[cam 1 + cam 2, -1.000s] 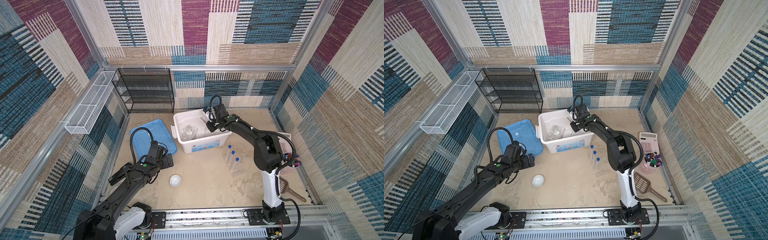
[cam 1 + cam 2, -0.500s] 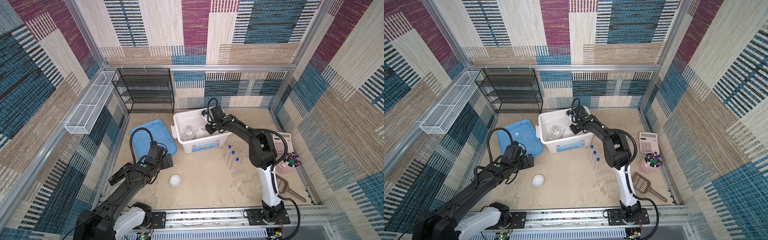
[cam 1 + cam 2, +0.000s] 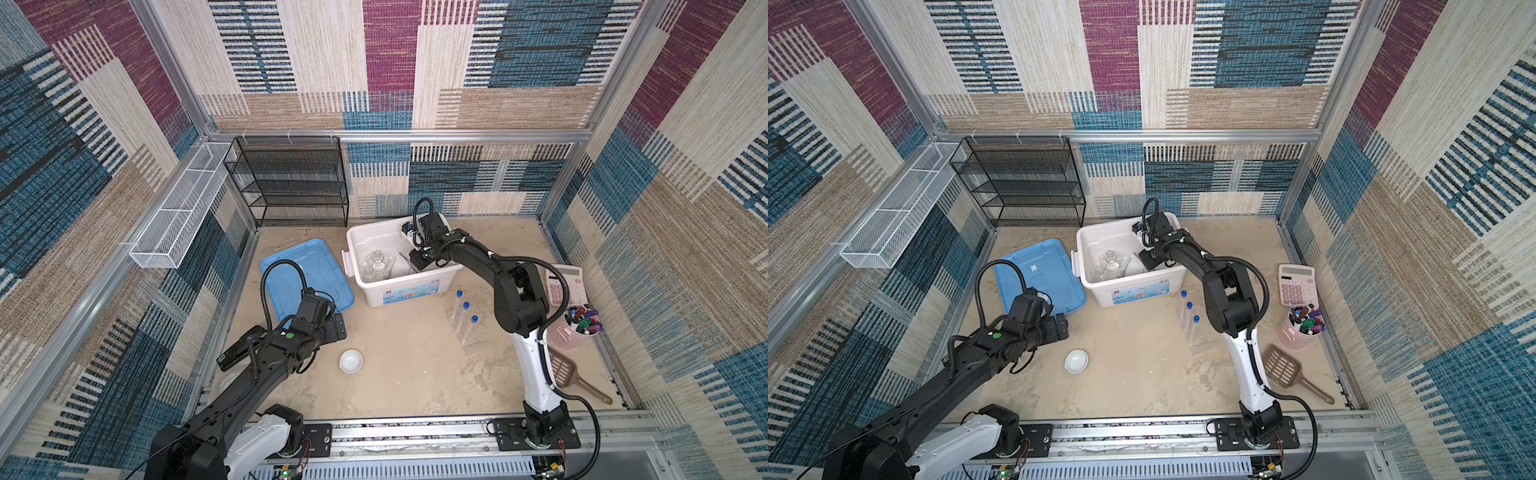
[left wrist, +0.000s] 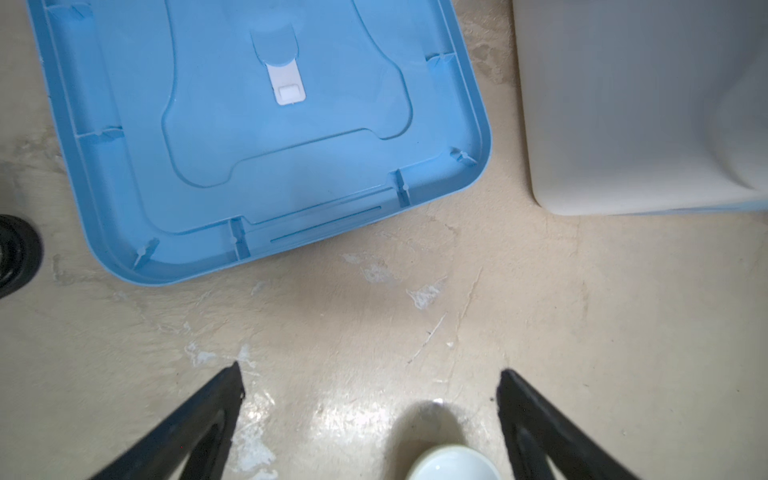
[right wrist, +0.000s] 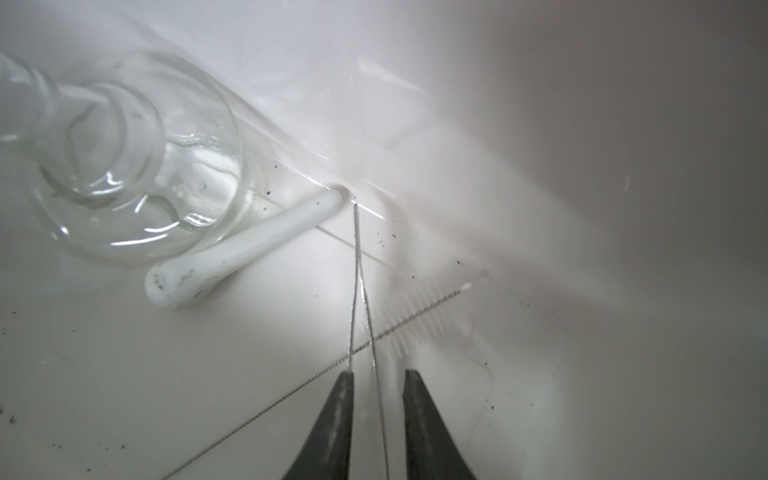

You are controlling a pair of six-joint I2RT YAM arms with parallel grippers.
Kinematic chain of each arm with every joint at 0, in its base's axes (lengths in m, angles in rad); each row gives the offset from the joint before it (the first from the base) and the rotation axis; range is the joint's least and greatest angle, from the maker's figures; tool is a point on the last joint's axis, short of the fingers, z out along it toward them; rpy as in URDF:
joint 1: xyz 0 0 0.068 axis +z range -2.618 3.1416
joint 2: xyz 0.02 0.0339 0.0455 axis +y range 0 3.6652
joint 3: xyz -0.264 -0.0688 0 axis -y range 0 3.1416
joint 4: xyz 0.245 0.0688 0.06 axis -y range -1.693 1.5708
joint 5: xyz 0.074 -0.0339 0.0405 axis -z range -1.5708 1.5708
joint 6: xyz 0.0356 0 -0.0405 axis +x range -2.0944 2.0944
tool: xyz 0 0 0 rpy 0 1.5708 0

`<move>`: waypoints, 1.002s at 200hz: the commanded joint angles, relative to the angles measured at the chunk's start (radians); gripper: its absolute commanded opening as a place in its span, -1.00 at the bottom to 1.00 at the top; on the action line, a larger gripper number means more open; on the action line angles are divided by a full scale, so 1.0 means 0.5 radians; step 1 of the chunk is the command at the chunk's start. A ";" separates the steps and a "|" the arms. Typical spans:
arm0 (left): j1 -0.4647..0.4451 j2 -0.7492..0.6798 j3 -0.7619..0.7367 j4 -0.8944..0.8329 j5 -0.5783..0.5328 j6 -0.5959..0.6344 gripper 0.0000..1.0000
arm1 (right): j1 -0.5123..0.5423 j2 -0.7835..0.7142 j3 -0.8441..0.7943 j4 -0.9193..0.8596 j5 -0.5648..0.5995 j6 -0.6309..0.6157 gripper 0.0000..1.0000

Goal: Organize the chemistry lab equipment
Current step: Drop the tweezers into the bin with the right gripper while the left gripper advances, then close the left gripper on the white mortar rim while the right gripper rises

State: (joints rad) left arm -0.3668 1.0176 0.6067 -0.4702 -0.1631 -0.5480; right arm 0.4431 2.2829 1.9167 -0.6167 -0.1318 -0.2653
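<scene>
We are seeing the left arm (image 3: 249, 374) and right arm (image 3: 513, 291) wearing black shells, turning to white casings (image 3: 536, 374) far back from the hands. A ribbed black cable (image 3: 263, 291) is looping behind each wrist. A green dot (image 3: 290, 335) is showing just behind the left gripper (image 4: 370, 374), whose black fingers (image 4: 195, 424) are tapering to points.

Patchwork woven walls (image 3: 324, 62); beige floor (image 3: 415, 374); black mesh shelf (image 3: 291, 183) against back wall.

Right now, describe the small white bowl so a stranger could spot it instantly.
Find the white storage bin at the back, its blue lid lying beside it. In front of that lid, the small white bowl sits alone: round and opaque, unlike the clear blue-capped tubes.
</scene>
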 commanded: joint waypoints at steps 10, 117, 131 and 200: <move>-0.026 -0.035 -0.053 -0.037 0.042 -0.151 0.95 | 0.000 -0.029 0.001 0.031 -0.012 0.041 -0.41; -0.187 -0.110 -0.199 -0.196 0.175 -0.458 0.64 | 0.000 -0.524 -0.312 0.499 -0.091 0.369 0.42; -0.221 -0.100 -0.204 -0.197 0.187 -0.473 0.59 | 0.000 -0.591 -0.364 0.557 -0.077 0.416 0.44; -0.285 0.030 -0.214 -0.134 0.235 -0.446 0.23 | 0.000 -0.821 -0.558 0.666 -0.061 0.478 0.50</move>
State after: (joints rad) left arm -0.5068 1.0157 0.5011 -0.5556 -0.0589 -0.7589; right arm 0.4431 1.9003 1.6562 -0.3328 -0.1726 -0.0460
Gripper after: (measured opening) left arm 0.667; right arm 0.747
